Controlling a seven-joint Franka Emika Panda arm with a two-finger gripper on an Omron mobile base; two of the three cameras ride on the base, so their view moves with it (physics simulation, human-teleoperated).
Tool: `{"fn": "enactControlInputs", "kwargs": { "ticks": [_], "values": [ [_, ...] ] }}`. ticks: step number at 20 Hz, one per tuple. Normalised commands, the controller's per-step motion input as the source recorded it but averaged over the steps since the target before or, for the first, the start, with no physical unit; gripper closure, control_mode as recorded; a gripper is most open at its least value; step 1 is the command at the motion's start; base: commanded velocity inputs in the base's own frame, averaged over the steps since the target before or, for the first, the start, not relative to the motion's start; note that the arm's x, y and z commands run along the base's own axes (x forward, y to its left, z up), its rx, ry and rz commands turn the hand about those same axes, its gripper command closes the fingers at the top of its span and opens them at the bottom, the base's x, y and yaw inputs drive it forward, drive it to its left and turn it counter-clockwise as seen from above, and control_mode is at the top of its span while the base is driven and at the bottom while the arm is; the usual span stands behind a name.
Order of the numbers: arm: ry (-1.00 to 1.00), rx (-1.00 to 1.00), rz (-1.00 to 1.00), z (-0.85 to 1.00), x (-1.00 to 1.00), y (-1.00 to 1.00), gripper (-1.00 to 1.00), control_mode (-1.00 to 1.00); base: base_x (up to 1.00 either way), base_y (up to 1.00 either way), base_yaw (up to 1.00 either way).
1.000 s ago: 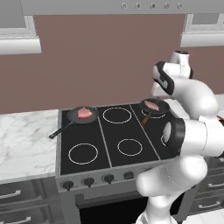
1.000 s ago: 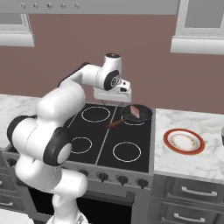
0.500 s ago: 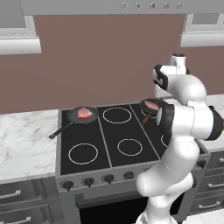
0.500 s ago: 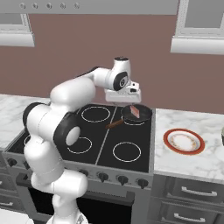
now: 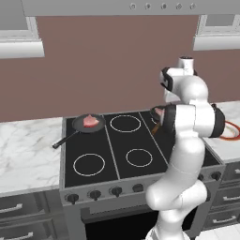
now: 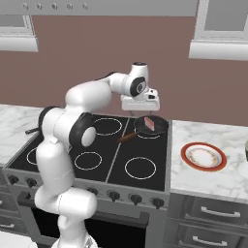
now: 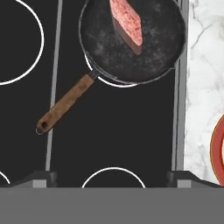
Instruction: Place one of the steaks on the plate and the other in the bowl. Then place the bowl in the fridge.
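Note:
One steak (image 7: 127, 21) lies in a black pan (image 7: 151, 52) with a wooden handle (image 7: 65, 107) on the back right burner; this steak (image 6: 151, 124) also shows from the right base. My gripper (image 6: 140, 109) hangs open above the stove just left of that pan, holding nothing; its fingertips (image 7: 43, 177) stand wide apart. The other steak (image 5: 91, 122) rests in a second pan (image 5: 98, 125) on the back left burner. The plate (image 6: 203, 156), white with a red-orange ring, sits on the counter right of the stove. The bowl's edge just shows at the right edge of the right base view; the fridge is out of view.
The black cooktop (image 6: 97, 162) has white burner rings and knobs along its front. Marble counter (image 5: 26, 150) runs on both sides. A brown wall stands behind, with cabinets and a hood overhead. My arm blocks most of the right pan in the left base view.
My hand has swung right along the back of the stove toward the right-hand pan and dropped slightly. Pans, steaks and plate stayed where they were.

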Motion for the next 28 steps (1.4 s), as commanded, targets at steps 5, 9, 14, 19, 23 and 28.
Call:
{"fn": "enactControlInputs", "kwargs": {
  "ticks": [5,9,14,19,23,28],
  "values": [
    [0.02,0.01,0.03,-0.23,0.51,0.0,-1.0,-1.0,0.0,0.0,0.0],
    [0.09,0.09,0.03,-0.32,0.64,-0.01,-1.0,-1.0,0.0,0.0,0.0],
    [0.11,0.12,0.02,-0.29,0.58,-0.1,-1.0,-1.0,0.0,0.0,0.0],
    [0.07,0.03,0.03,-0.06,0.53,-0.28,-1.0,-1.0,0.0,0.0,0.0],
    [0.02,0.0,0.01,-0.11,0.37,-0.11,-1.0,-1.0,0.0,0.0,0.0],
    [0.0,0.0,0.0,-0.32,0.31,0.0,-1.0,-1.0,0.0,0.0,0.0]
  ]
}}
